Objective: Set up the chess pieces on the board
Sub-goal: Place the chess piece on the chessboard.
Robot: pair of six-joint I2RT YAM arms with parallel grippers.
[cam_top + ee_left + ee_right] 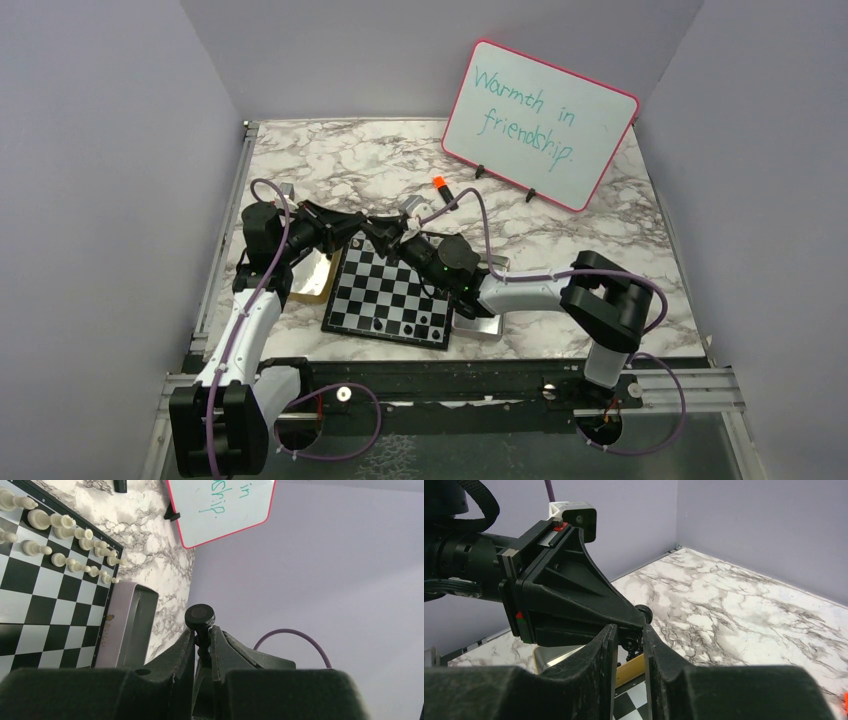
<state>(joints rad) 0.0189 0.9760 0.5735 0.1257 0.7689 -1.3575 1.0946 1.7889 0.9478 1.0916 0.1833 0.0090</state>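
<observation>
The board lies mid-table, with a few black chess pieces near its front edge. In the left wrist view two rows of white pieces stand along one edge of the board. My left gripper is shut on a black piece and holds it in the air over the board's far side. My right gripper hovers just beside it, its jaws a narrow gap apart with nothing between them. The left gripper's finger and the black piece's base sit just beyond its tips.
A gold tray lies left of the board and shows past my right fingertips. A silver tray lies right of the board. A pink-rimmed whiteboard stands at the back right, an orange-capped marker before it.
</observation>
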